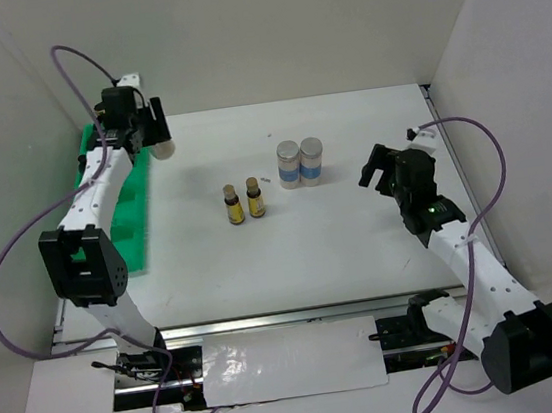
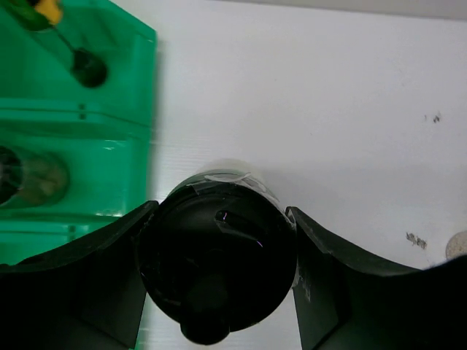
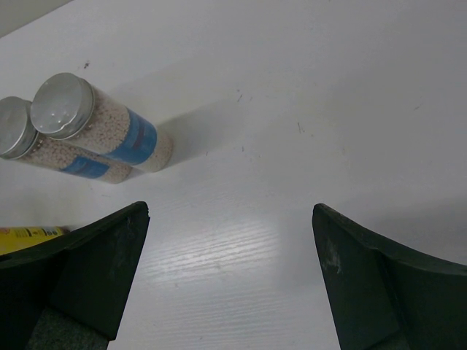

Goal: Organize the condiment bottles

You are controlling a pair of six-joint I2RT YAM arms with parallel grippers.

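Note:
My left gripper (image 1: 154, 133) is at the far left, by the green tray's (image 1: 134, 234) right edge, shut on a clear bottle with a black cap (image 2: 217, 262). Its pale body (image 1: 162, 150) hangs below the fingers (image 2: 80, 281). Two amber bottles with yellow labels (image 1: 233, 204) (image 1: 254, 197) stand mid-table. Two silver-lidded, blue-labelled jars (image 1: 290, 164) (image 1: 312, 160) stand side by side just right of them, also seen in the right wrist view (image 3: 95, 124) (image 3: 44, 149). My right gripper (image 1: 377, 169) (image 3: 230, 211) hovers open to the right of the jars, holding nothing.
The green tray (image 2: 87, 168) holds a black-capped bottle (image 2: 89, 69) in a far compartment and a dark bottle (image 2: 29, 175) in the one nearer. White walls close in the table on three sides. A rail with cables runs along the near edge (image 1: 284, 352).

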